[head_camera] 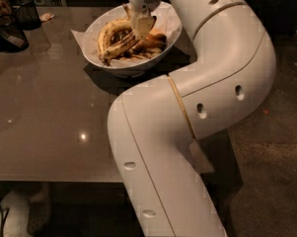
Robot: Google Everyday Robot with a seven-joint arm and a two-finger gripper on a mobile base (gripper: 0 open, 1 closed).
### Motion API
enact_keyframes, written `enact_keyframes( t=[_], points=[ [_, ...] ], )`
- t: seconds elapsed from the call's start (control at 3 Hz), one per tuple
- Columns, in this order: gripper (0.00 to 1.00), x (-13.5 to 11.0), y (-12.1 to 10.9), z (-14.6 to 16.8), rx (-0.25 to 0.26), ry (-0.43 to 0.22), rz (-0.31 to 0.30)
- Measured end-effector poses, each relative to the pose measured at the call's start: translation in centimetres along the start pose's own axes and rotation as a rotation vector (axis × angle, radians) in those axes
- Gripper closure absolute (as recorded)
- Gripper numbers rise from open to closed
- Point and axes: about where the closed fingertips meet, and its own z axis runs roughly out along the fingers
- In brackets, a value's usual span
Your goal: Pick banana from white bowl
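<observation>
Grey-brown glossy tabletop (49, 112), dim room, dark floor to the right.

Near edge: the white arm (187, 112) rises across the near right corner. It bends out past the right edge, then doubles back toward the far edge.

Far edge, right of middle: white bowl (138, 69), lined with crinkled paper (170, 19). The gripper (142, 26) hangs wrist-down inside the bowl, over its middle. It is shut, but whether it has hold of anything cannot be told.

The banana (119, 47), brown-streaked, lies in the bowl just left of and slightly nearer than the gripper. Its long axis runs from the bowl's near-left rim up to the gripper, and its far end is at or under the tool. An arched, cleaner banana (107, 33) curves just behind it, and orange-yellow stubby pieces (152, 41) lie to the right.

Judgement: a grasp should straddle the streaked fruit across that diagonal and avoid the arched neighbour.

Far left corner: black mesh cup (27, 13).
</observation>
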Motion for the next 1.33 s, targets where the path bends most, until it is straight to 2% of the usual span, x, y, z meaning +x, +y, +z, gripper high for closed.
enact_keyframes(
  t=[0.67, 1.0, 1.33],
  points=[
    [1.0, -0.2, 0.3, -5.2, 0.13, -0.069, 0.002],
    [1.0, 0.1, 0.9, -5.3, 0.13, -0.076, 0.008],
    [1.0, -0.3, 0.8, -6.8, 0.176, -0.108, 0.01]
  ],
)
